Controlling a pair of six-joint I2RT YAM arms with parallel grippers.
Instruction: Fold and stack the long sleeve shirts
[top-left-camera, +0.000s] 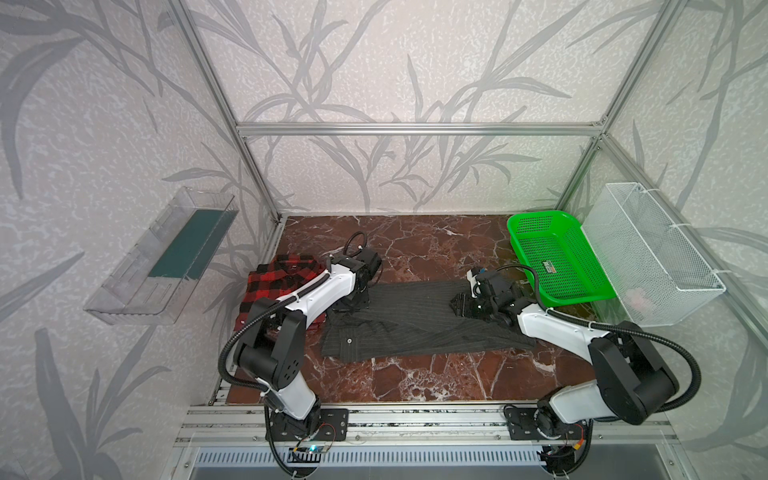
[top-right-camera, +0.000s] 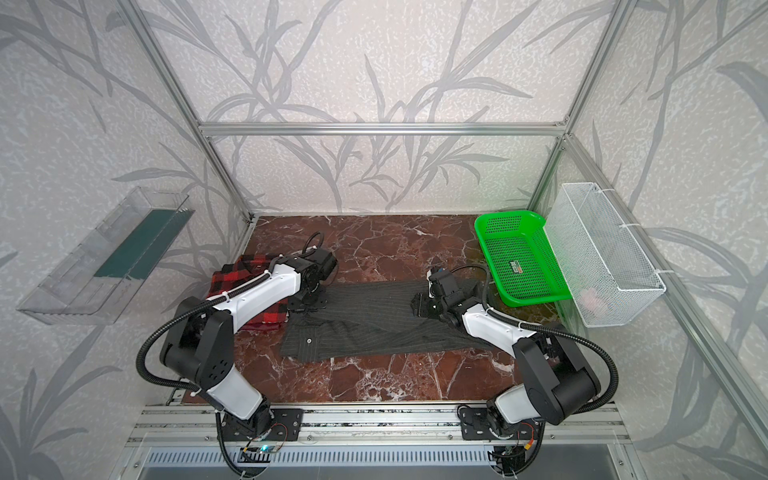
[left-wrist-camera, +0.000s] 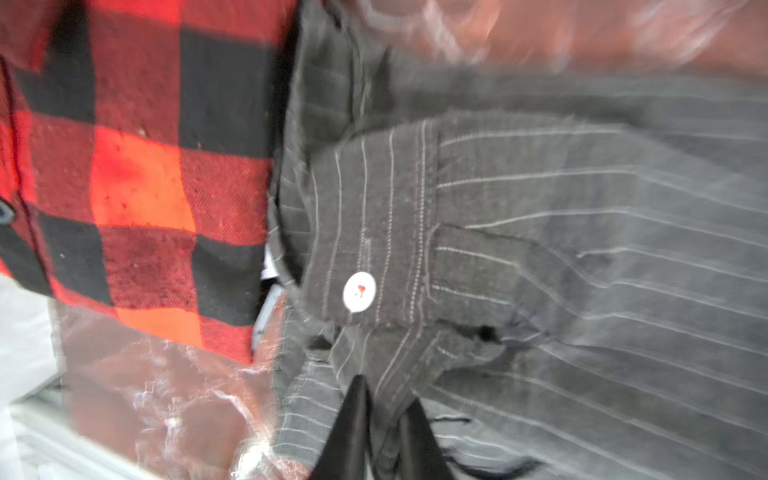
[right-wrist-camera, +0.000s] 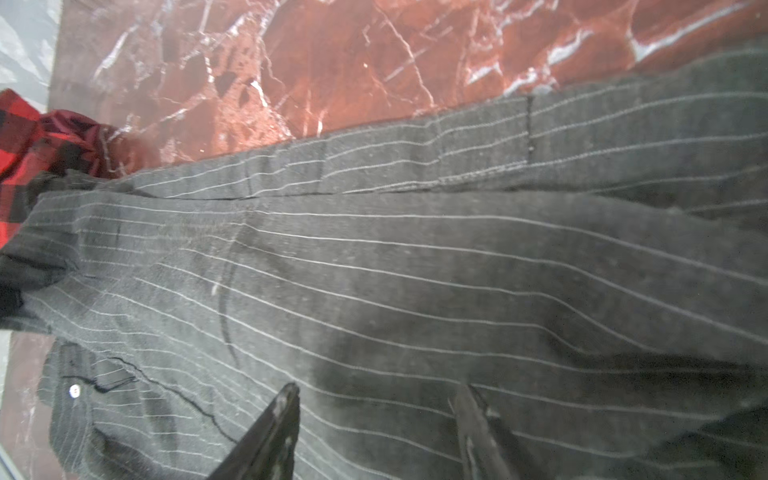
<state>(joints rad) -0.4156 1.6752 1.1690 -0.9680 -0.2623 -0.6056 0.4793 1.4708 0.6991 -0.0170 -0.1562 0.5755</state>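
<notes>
lying spread on your table (top-left-camera: 436, 374), the pinstriped shirt (top-left-camera: 415, 316) sits beside the folded plaid shirt (top-left-camera: 274, 282); your right hand (right-wrist-camera: 378, 395) released above it, left hand (left-wrist-camera: 386, 392) at its cuff (left-wrist-camera: 374, 232), grip unclear through blur.

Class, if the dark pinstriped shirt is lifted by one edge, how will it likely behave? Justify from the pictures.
Probably floppy: the pinstriped shirt lies creased and flat on the table, so it would likely sag. Probably won't roll: it is woven cloth, spread wide.
</notes>
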